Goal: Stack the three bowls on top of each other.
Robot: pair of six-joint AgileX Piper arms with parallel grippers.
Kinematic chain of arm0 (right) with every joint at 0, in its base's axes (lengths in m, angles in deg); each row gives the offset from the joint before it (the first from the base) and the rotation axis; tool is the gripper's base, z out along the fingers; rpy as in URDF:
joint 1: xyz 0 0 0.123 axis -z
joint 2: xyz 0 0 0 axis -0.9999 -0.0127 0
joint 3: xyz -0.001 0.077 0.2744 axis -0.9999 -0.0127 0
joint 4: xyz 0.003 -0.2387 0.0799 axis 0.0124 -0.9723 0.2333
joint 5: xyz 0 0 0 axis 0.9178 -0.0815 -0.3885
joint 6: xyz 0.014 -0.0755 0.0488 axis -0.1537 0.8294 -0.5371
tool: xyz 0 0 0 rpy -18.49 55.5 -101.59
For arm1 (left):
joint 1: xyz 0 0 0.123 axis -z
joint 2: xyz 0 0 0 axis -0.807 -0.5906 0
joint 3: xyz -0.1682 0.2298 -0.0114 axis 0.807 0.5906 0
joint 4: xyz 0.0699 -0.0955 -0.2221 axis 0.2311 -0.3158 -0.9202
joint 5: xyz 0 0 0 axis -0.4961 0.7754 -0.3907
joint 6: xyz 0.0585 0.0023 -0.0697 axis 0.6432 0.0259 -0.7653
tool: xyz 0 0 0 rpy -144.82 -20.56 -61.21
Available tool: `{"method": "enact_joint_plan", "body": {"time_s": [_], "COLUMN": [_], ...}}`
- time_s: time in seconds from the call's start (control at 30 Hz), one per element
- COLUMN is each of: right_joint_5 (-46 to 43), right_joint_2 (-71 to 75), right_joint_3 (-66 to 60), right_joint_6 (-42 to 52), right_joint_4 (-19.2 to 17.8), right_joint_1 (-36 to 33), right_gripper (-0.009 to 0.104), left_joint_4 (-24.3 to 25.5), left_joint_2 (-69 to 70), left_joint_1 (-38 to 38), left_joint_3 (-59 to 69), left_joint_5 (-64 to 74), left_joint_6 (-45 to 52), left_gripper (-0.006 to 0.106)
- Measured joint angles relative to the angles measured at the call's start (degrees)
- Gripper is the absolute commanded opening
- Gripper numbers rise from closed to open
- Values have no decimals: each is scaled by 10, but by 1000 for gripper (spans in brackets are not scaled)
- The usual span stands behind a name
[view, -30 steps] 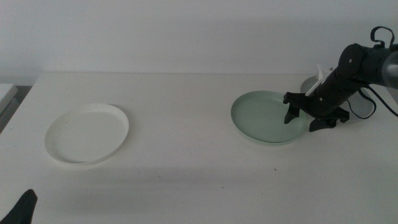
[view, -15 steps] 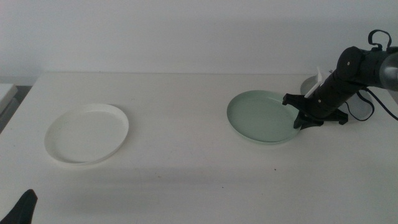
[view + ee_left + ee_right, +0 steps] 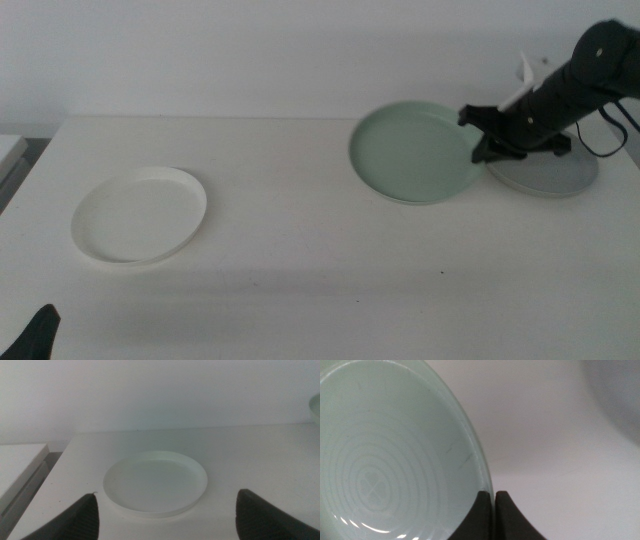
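Note:
The pale mint green bowl [image 3: 415,152] hangs tilted above the table at the right, my right gripper [image 3: 480,138] shut on its right rim. In the right wrist view the jaws [image 3: 494,496] pinch the green bowl's edge [image 3: 395,455]. The grey bowl [image 3: 548,175] lies flat on the table just right of it, under the right arm, and shows as a grey patch [image 3: 620,395] in the right wrist view. At the left the white bowl [image 3: 140,214] lies alone. My left gripper [image 3: 35,335] waits at the bottom left, open, facing the white bowl [image 3: 155,482].
A white upright piece is attached to the right arm. A black cable [image 3: 610,135] trails off the right arm. The table's left edge [image 3: 25,165] borders a lower white surface [image 3: 20,465].
My right gripper closed on the green bowl's rim and lifted it up and slightly left, tilting it. The grey bowl, mostly hidden before, now shows.

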Motion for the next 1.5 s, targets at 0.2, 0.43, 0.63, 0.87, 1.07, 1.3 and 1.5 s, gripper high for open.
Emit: {"method": "enact_joint_plan", "body": {"time_s": [0.2, 0.43, 0.63, 0.87, 1.07, 1.3, 1.5], "right_joint_5": [-4, -61, -99, -110, -114, -77, -25], "right_joint_2": [38, 37, 26, -8, -11, 19, 122], "right_joint_3": [-38, -128, -174, -176, -176, -169, -104], "right_joint_6": [13, 14, 14, 14, 13, 41, 49], "right_joint_4": [10, 10, 13, 26, 31, 25, -20], "right_joint_1": [-71, -109, -109, -109, -109, -109, -40], "right_gripper": [-3, -3, -3, -2, 42, 93, 93], "left_joint_4": [0, 0, 0, 0, 0, 0, 0], "left_joint_2": [0, 0, 0, 0, 0, 0, 0], "left_joint_1": [0, 0, 0, 0, 0, 0, 0], "left_joint_3": [0, 0, 0, 0, 0, 0, 0], "left_joint_5": [0, 0, 0, 0, 0, 0, 0], "left_joint_6": [0, 0, 0, 0, 0, 0, 0], "left_gripper": [94, 94, 94, 94, 94, 94, 94]}}
